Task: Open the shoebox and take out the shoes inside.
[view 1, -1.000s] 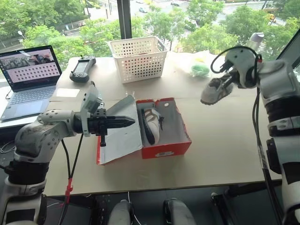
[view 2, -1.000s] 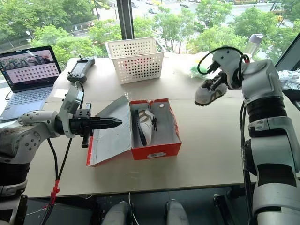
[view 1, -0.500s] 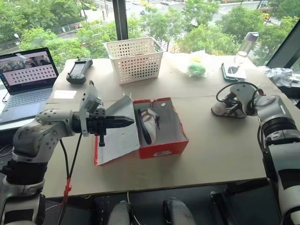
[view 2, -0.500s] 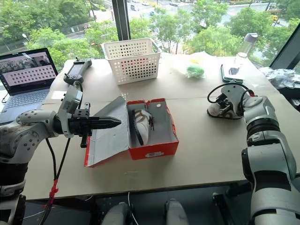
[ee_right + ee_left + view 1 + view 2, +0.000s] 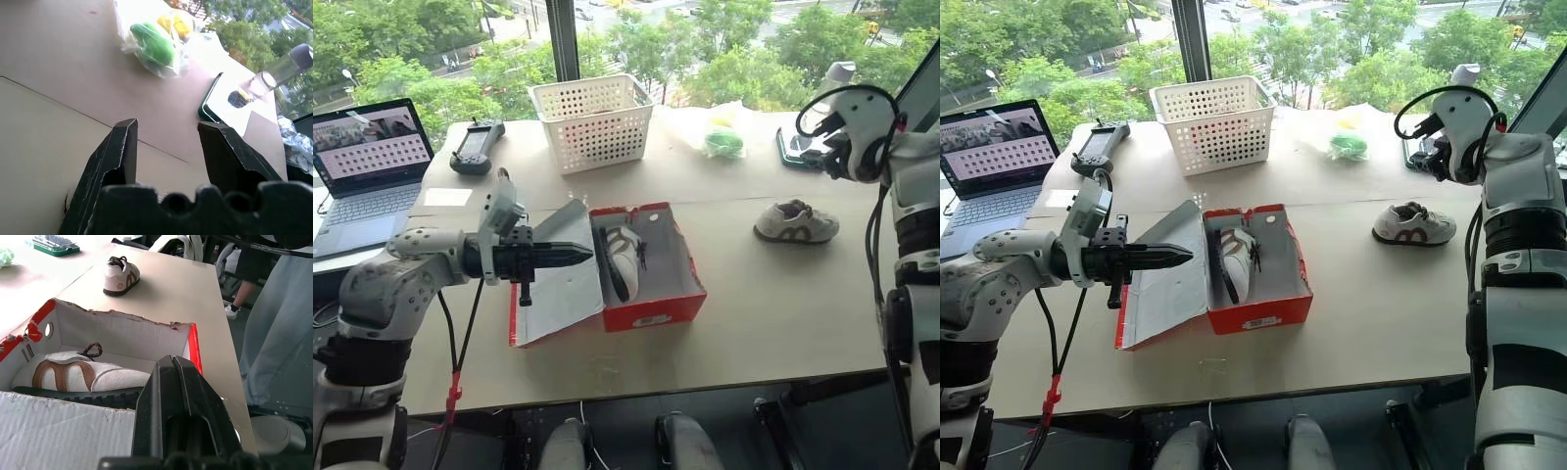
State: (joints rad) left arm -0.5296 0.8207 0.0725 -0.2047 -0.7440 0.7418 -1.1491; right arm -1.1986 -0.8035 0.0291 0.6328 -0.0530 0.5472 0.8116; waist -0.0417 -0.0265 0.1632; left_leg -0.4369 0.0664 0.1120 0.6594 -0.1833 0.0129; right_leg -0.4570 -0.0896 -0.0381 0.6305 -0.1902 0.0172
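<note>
Right gripper [image 5: 166, 147], upper right of the head views, hangs empty with fingers spread above the table [image 5: 754, 313], one sneaker [image 5: 795, 222] resting upright below it. Left gripper [image 5: 582, 257], fingers pressed together, points across the flattened lid [image 5: 558, 289] at centre-left, hovering beside the open red shoebox [image 5: 651, 313]; the second sneaker [image 5: 622, 257] lies on its side inside.

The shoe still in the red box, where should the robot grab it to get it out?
Probably the top edge, near the laces. The shoe lies on its side in the open shoebox, dark sole toward the lid and upper facing the empty half. Coming straight down from above looks best, since the walls block the sides. The right hand is open and holds nothing; the left hand is shut beside the lid.
</note>
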